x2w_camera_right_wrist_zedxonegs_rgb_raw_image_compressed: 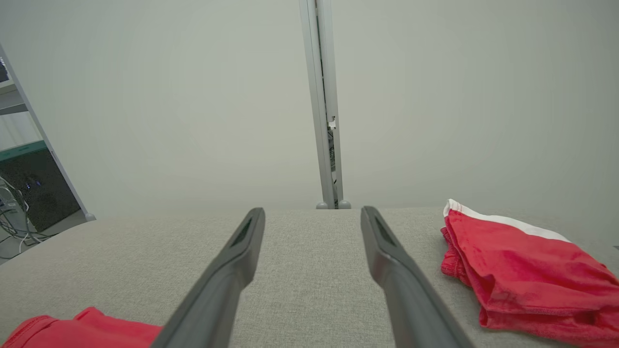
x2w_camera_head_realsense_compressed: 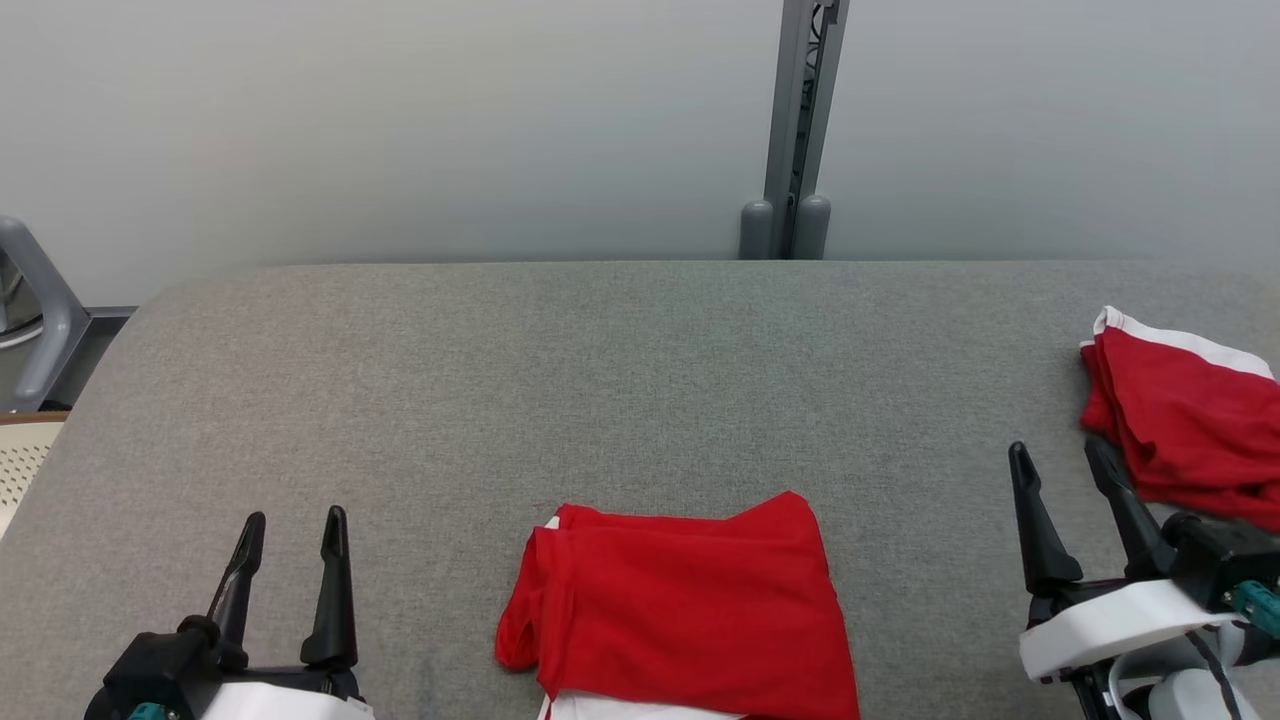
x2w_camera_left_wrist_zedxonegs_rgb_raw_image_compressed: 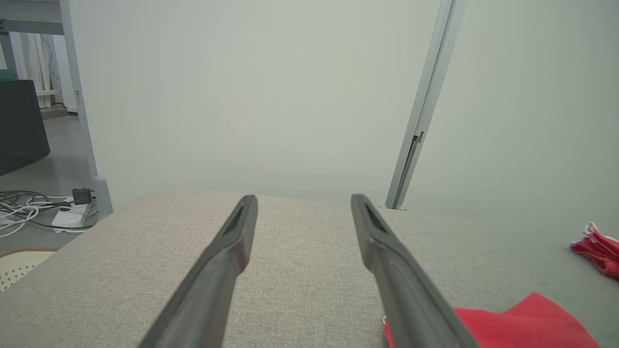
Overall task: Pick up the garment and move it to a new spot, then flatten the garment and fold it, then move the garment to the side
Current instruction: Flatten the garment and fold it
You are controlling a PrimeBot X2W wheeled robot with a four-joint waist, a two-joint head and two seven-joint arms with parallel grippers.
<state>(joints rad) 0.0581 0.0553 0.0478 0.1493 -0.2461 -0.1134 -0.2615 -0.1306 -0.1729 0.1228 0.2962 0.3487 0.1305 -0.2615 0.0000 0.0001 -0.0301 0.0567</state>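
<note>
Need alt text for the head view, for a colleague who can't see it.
A folded red garment lies at the near edge of a grey table, between the open, empty left end effector and right end effector. A second red garment lies at the right edge.

Looks like a lab or test room. Shows plain pale wall panels [x2w_camera_left_wrist_zedxonegs_rgb_raw_image_compressed: 251,96] joined by a grey metal post [x2w_camera_left_wrist_zedxonegs_rgb_raw_image_compressed: 425,106] beyond and to the right of the left gripper [x2w_camera_left_wrist_zedxonegs_rgb_raw_image_compressed: 303,199], past a cloth-covered desk [x2w_camera_left_wrist_zedxonegs_rgb_raw_image_compressed: 300,270]. Has a power strip [x2w_camera_left_wrist_zedxonegs_rgb_raw_image_compressed: 67,218] and loose cables [x2w_camera_left_wrist_zedxonegs_rgb_raw_image_compressed: 19,212] on bare floor [x2w_camera_left_wrist_zedxonegs_rgb_raw_image_compressed: 48,169] left of that gripper.
</note>
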